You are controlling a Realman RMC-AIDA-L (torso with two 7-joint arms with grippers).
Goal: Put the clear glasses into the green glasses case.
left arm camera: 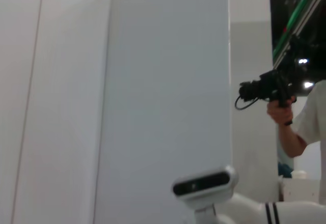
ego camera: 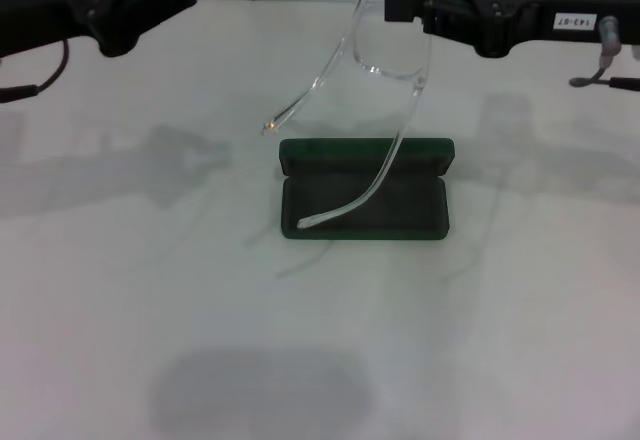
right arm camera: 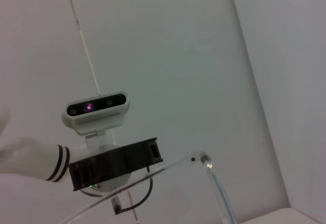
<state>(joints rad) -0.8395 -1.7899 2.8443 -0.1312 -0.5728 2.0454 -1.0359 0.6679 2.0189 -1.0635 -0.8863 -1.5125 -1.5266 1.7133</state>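
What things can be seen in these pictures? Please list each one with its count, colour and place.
clear glasses: one, colourless, held up above the case, arms unfolded and hanging down, one arm tip over the case's inside.
green glasses case: one, dark green, lying open at the table's middle.
table: one, white, under everything.
person with camera: one, white shirt, black camera, far off in the left wrist view.
left end effector: one, black, raised at the far left, holding nothing.
right end effector: one, black, raised at the far right, beside the glasses' front.
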